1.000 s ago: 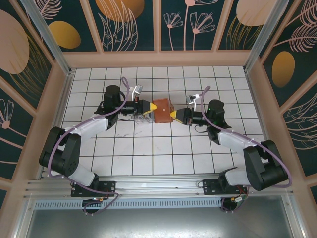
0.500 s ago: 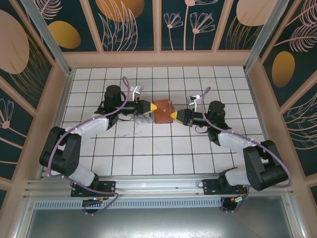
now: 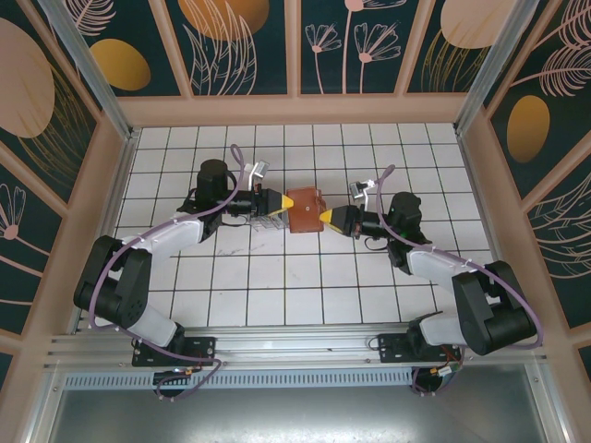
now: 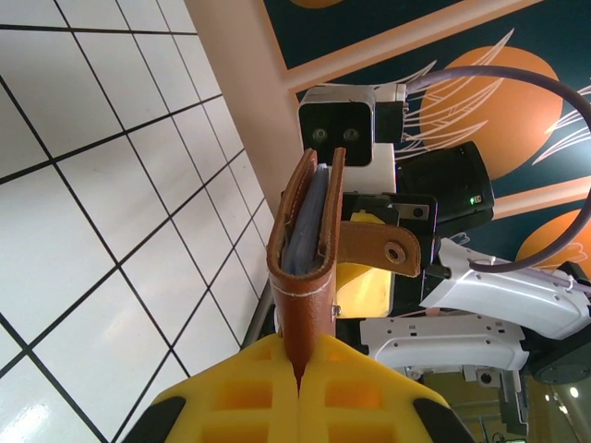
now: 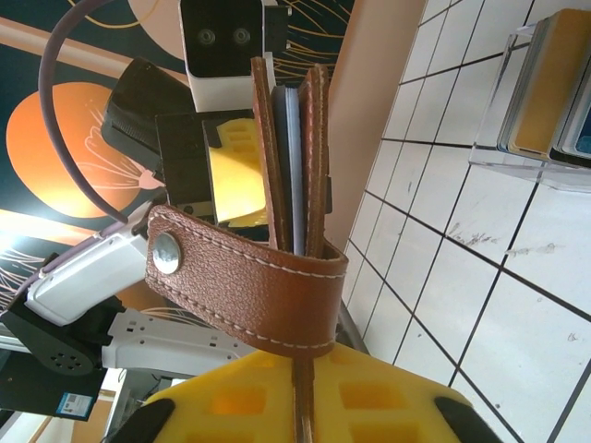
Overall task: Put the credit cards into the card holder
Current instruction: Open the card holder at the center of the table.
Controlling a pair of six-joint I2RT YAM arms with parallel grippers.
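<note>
Framing the white tiled table (image 3: pixel 277 295), dark floral wall panels (image 3: pixel 240 55).

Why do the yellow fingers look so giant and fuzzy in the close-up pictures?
Left wrist view: the left gripper sits right by the lens, so its yellow fingers look giant and soft; the card holder is sharper. Right wrist view: same with the right gripper, while the strap's stitches look crisp. Top external view: even light, everything small and sharp.
</note>
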